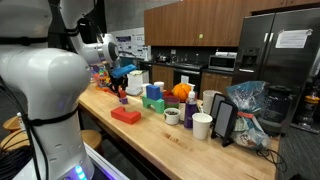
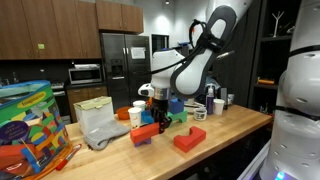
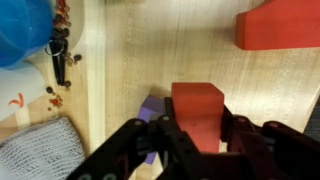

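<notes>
My gripper [image 3: 196, 128] is shut on a red block [image 3: 197, 108] and holds it just above a purple block [image 3: 152, 106] on the wooden counter. In an exterior view the gripper [image 2: 162, 118] holds the red block [image 2: 148, 130] over the purple block [image 2: 140, 139]. A second, larger red block [image 3: 277, 26] lies apart on the counter; it also shows in both exterior views [image 2: 189, 138] [image 1: 125, 115]. In an exterior view the gripper [image 1: 118, 82] is at the far end of the counter.
A grey cloth [image 2: 101, 126] [image 3: 35, 152] lies beside the purple block. A colourful bag [image 2: 28, 125] stands at the counter end. Green and blue blocks [image 1: 153, 98], cups [image 1: 202, 125], a purple bottle [image 1: 189, 112] and a tablet [image 1: 224, 120] crowd the counter.
</notes>
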Controlling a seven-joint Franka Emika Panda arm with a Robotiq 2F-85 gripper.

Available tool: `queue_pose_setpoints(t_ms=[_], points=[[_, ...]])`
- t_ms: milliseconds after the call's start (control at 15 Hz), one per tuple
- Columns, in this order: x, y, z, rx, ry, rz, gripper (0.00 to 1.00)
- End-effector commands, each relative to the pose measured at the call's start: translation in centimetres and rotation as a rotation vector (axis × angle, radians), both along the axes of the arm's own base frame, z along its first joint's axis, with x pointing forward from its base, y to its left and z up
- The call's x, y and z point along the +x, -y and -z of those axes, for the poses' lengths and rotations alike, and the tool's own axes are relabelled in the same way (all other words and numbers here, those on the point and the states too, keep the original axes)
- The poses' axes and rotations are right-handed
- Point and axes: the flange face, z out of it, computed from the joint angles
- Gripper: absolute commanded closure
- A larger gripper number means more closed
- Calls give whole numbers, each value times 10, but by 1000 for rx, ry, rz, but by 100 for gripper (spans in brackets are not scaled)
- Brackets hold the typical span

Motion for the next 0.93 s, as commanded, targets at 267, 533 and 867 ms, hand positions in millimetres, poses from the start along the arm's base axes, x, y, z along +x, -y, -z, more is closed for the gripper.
queue_pose_setpoints(t_ms=[267, 533, 867], points=[[-9, 39, -60, 7, 27, 11, 84], [-8, 69, -82, 15, 33, 26, 84], [-11, 103, -97, 5, 37, 22, 84]])
